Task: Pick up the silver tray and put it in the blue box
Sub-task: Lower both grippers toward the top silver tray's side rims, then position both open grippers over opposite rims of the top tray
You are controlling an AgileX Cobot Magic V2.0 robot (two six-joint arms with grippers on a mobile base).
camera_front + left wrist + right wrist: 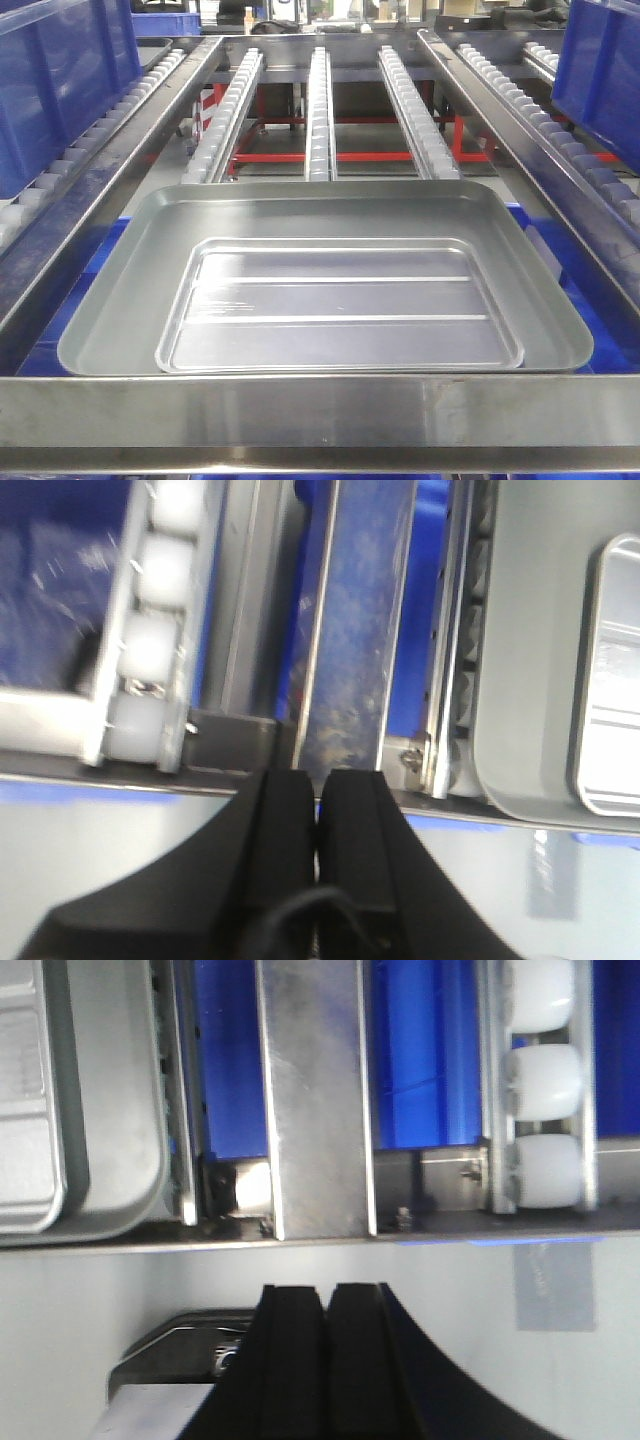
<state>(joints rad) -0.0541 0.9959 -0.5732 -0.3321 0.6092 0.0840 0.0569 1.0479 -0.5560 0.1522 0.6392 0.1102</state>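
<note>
1. Silver tray [340,305] lies flat inside the larger pan [110,300], bare margin around its rim.
2. Left claw [318,810], pressed together and empty, hangs left of the pan's corner.
3. Right claw [325,1310], likewise closed, hangs right of it.

Right gripper [325,1295] is seen at frame bottom, black fingers [290,1360] pressed together, nothing held between them. A steel rail [315,1100] is seen straight ahead of the fingertips, flanked by blue plastic [430,1050]. White rollers [545,1080] are located ahead-right. Silver tray [25,1110] is seen nested in a larger pan [120,1110] ahead-left, both cropped.
</note>
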